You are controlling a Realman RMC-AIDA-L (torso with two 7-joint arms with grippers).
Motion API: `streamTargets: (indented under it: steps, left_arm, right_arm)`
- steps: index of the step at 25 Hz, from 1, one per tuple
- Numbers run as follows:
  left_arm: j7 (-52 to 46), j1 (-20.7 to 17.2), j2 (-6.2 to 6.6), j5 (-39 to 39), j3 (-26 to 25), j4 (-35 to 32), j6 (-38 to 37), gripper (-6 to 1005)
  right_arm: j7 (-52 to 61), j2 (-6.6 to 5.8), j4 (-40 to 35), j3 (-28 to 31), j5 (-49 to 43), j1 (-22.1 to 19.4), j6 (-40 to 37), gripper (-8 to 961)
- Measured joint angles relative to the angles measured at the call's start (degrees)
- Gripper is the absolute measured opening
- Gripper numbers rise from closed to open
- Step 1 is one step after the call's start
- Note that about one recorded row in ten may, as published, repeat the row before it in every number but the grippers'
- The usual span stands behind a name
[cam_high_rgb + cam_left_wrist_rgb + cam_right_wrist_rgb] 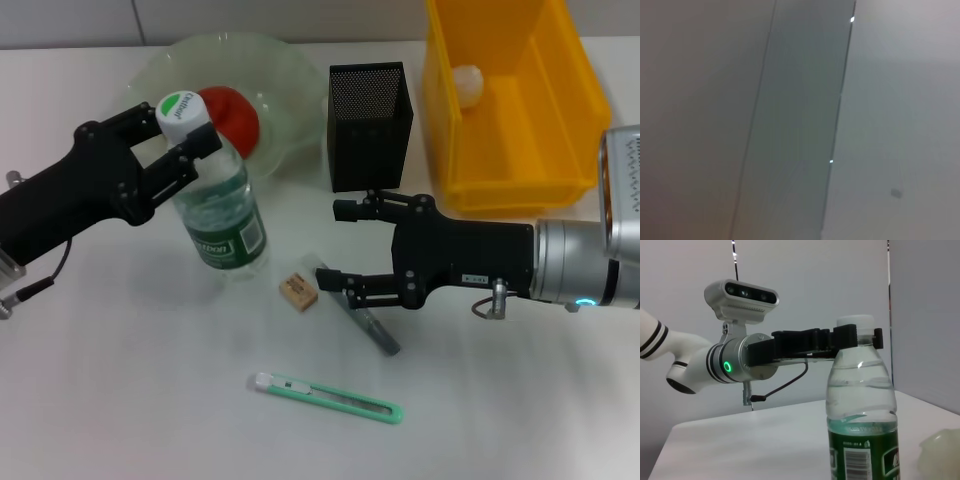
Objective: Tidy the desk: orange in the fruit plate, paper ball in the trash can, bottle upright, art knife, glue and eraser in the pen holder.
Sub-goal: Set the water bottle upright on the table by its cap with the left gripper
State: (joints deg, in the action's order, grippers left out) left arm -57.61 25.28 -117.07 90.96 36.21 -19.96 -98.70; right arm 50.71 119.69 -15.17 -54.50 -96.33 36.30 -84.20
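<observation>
The clear bottle [215, 205] with a green label and white cap stands upright in front of the fruit plate [290, 70]. My left gripper [185, 130] is shut on its neck, which the right wrist view also shows [860, 340]. The orange [232, 115] lies in the glass plate. A paper ball [467, 84] rests in the yellow trash can [575, 95]. My right gripper [338, 245] is open in front of the black mesh pen holder [370, 125], its near finger over the grey glue stick [381, 336]. The eraser [298, 291] and the green art knife [325, 397] lie on the desk.
The white desk [120, 400] spreads out around the loose items. The left wrist view shows only blurred grey surfaces. Eraser, glue and knife lie close together between the two arms.
</observation>
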Motion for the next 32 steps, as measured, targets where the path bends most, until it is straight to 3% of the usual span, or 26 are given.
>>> streamTargets:
  steps: [17,32]
  left_arm:
    - [8.36,-2.02,-0.3,-0.02,-4.82,-0.05,8.53,463]
    - [10.84,-2.17,-0.78,-0.09,-9.09,0.0,13.07,466]
  right_arm:
    - [-0.45,0.16,1.92,-0.2,0.0,-0.8,5.56,828]
    - [-0.51,0.2,2.0,-0.06,0.0,-1.36,5.62,828]
